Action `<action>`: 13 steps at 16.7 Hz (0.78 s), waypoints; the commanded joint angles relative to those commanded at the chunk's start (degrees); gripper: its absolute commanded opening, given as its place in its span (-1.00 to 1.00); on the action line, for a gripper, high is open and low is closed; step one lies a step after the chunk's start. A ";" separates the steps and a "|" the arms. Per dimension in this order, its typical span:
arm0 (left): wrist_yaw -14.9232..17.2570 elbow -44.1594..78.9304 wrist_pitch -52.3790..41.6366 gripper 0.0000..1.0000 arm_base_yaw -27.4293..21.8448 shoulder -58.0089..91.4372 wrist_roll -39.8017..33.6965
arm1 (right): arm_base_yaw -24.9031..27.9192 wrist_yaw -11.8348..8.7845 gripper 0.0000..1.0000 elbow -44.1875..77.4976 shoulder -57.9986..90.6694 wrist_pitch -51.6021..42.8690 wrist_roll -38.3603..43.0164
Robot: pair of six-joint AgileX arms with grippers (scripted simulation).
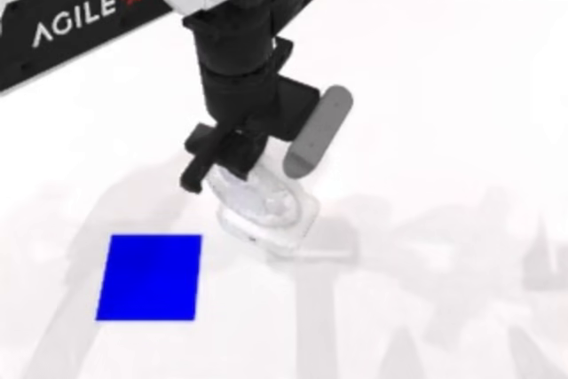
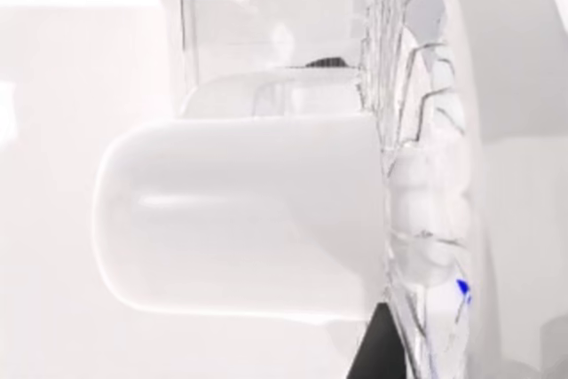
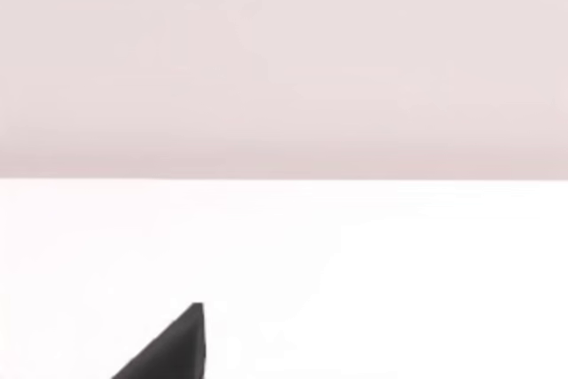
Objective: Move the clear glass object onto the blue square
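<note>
The clear glass object (image 1: 266, 208) sits right of the blue square (image 1: 149, 277), a gap of table between them. My left gripper (image 1: 248, 170) comes down from the upper left and is shut on the glass, with the dark finger (image 1: 197, 166) at its left side and the grey wrist camera at its right. A shadow lies offset under the glass, which looks slightly tilted. In the left wrist view the glass (image 2: 426, 175) fills the frame right against a dark fingertip (image 2: 380, 357), and a blue glint shows through it. My right arm is out of the top view.
The white table (image 1: 444, 86) stretches around both things, crossed by faint grey shadows at the front and right. The left arm's black link (image 1: 80, 19) crosses the upper left. The right wrist view shows bare table (image 3: 355, 246) and a pale wall.
</note>
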 joint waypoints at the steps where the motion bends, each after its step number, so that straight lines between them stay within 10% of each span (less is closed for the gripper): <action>1: 0.00 0.00 0.00 -1.00 0.00 0.00 0.00 | 0.00 0.00 1.00 0.00 0.00 0.00 0.00; 13: -0.07 13.56 -11.55 -1.00 1.18 0.24 0.13 | 0.00 0.00 1.00 0.00 0.00 0.00 0.00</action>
